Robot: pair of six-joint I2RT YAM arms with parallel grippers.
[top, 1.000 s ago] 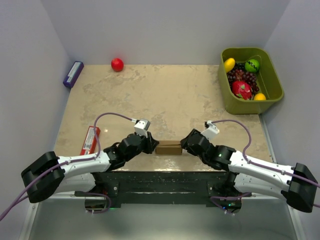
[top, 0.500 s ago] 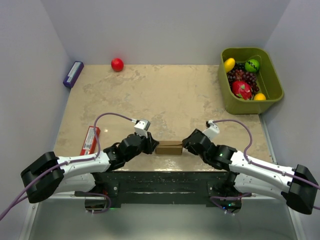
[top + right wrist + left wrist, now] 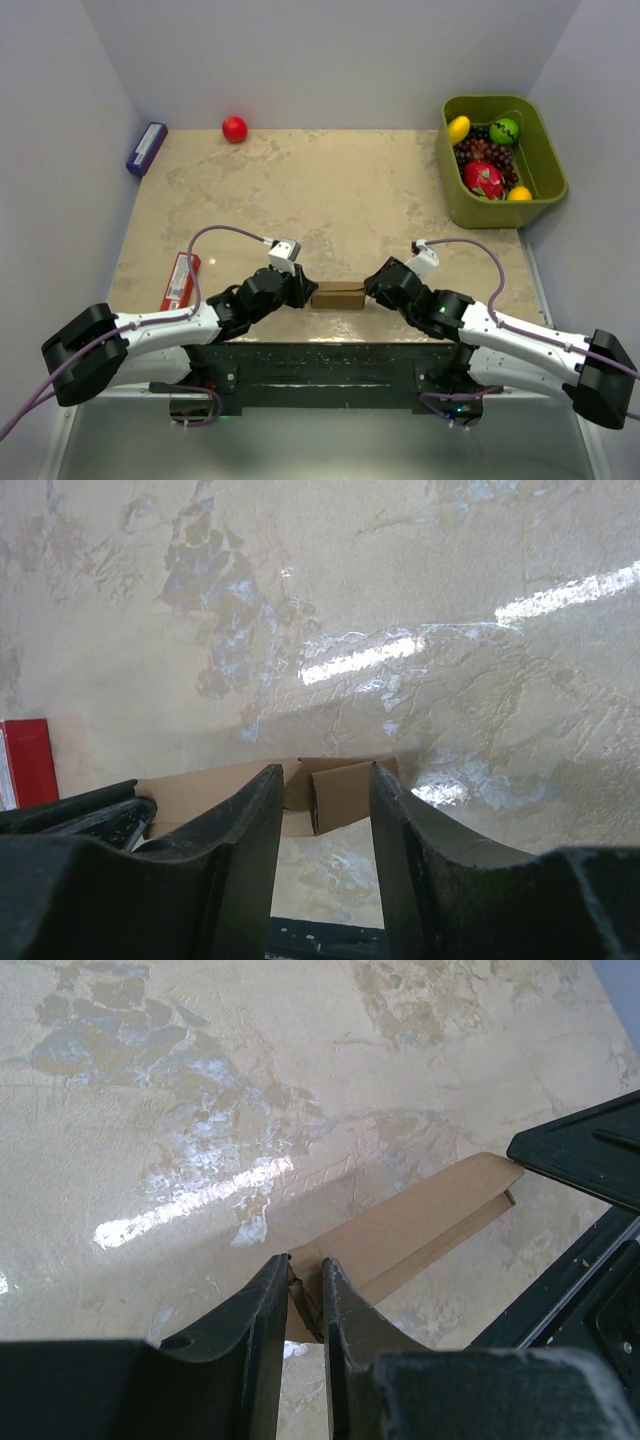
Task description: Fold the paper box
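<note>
The paper box (image 3: 337,295) is a small brown cardboard blank lying near the table's front edge, between both arms. My left gripper (image 3: 304,292) is at its left end. In the left wrist view the left gripper (image 3: 305,1278) is shut on the crumpled end flap, and the box (image 3: 420,1225) runs away to the right. My right gripper (image 3: 371,289) is at the box's right end. In the right wrist view the right gripper (image 3: 325,780) stands open with the folded end flap (image 3: 345,792) between its jaws, and the flap's edge meets the right finger.
A flat red packet (image 3: 181,280) lies just behind the left arm. A purple-blue box (image 3: 146,148) and a red ball (image 3: 234,128) sit at the back left. A green bin (image 3: 500,208) with fruit stands at the back right. The black base plate (image 3: 320,360) borders the near edge.
My right gripper has shifted slightly at the box's right end and its jaws have narrowed a little. The left gripper and the box have stayed still.
</note>
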